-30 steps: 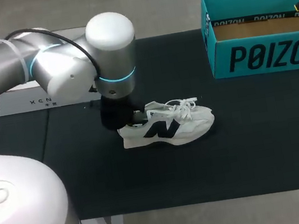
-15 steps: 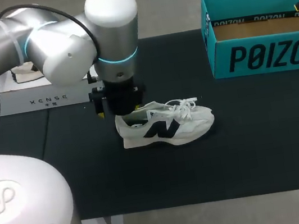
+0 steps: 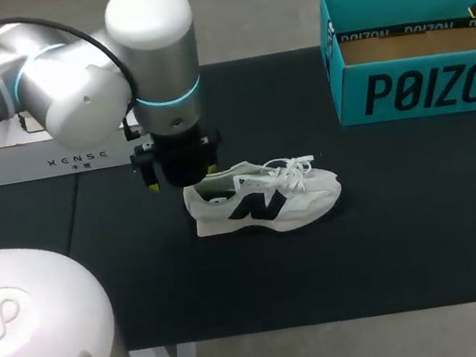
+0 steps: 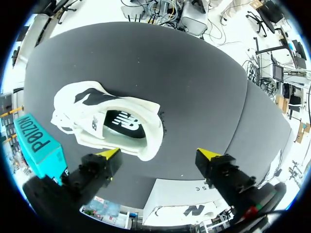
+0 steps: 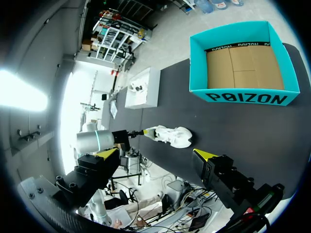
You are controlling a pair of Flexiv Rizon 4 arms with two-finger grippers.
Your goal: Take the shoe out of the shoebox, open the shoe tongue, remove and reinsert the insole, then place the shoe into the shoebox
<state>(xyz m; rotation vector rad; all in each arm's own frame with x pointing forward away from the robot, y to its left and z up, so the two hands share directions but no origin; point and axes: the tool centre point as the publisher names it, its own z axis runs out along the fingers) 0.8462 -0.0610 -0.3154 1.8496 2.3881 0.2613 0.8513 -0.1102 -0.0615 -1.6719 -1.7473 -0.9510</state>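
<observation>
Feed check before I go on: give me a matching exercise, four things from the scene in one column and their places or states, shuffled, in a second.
Things
1. white sneaker with a dark side logo
2. teal cardboard shoebox
3. flat white box
4. left gripper

Places or states
A. open, just above the sneaker's heel
B. at the back left of the black table
C. open-topped and empty, at the table's back right
D. standing on its sole on the table, outside the shoebox

Pairs: 1-D, 2-C, 3-B, 4-A
</observation>
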